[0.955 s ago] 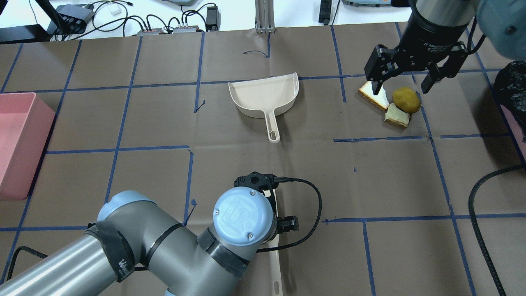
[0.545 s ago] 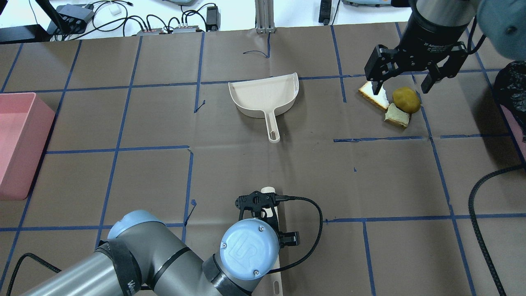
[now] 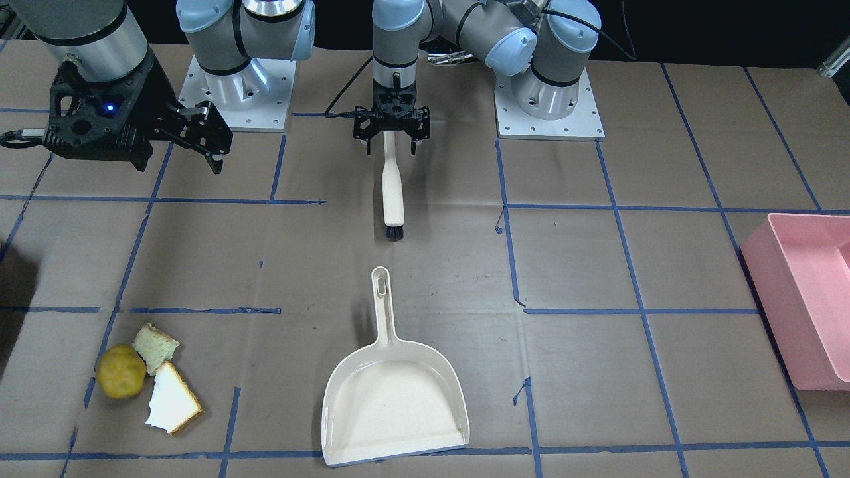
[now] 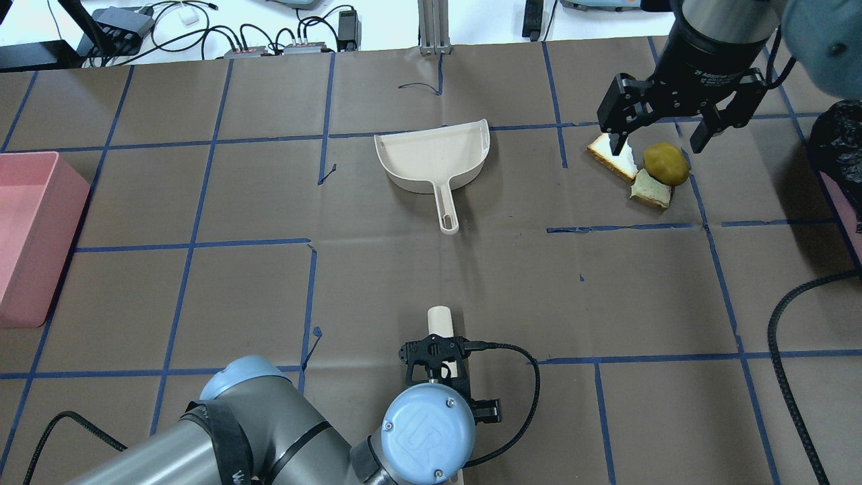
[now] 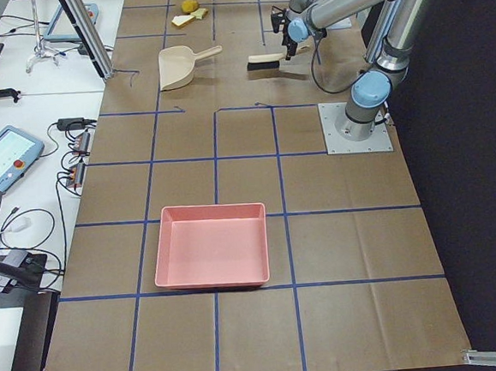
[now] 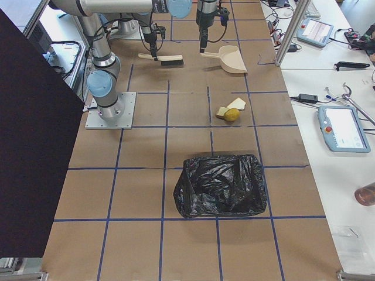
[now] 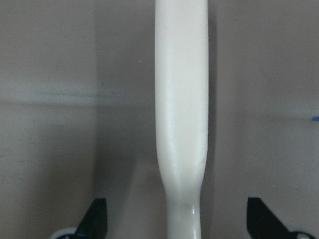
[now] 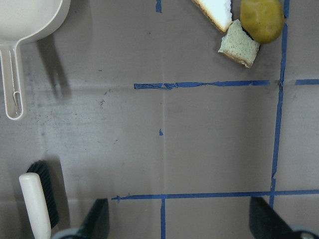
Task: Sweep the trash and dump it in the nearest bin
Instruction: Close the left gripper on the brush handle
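Observation:
The trash lies in one cluster at the far right: a yellow-brown lump (image 4: 666, 164) and two bread pieces (image 4: 614, 156) (image 4: 651, 190). My right gripper (image 4: 656, 141) hangs open well above them, holding nothing. A cream dustpan (image 4: 434, 158) lies empty mid-table, its handle pointing toward me. A white-handled brush (image 3: 393, 189) lies on the table on my side of it. My left gripper (image 3: 392, 143) is open over its handle (image 7: 182, 124), one finger on each side and well apart from it.
A pink bin (image 4: 30, 229) stands at the table's left edge. A bin lined with a black bag (image 6: 221, 184) stands at the right end, close to the trash. Cables and boxes lie beyond the far edge.
My left arm has drawn back toward the robot's base along the brush, uncovering the brush's far end. The right gripper, dustpan and trash have not moved.

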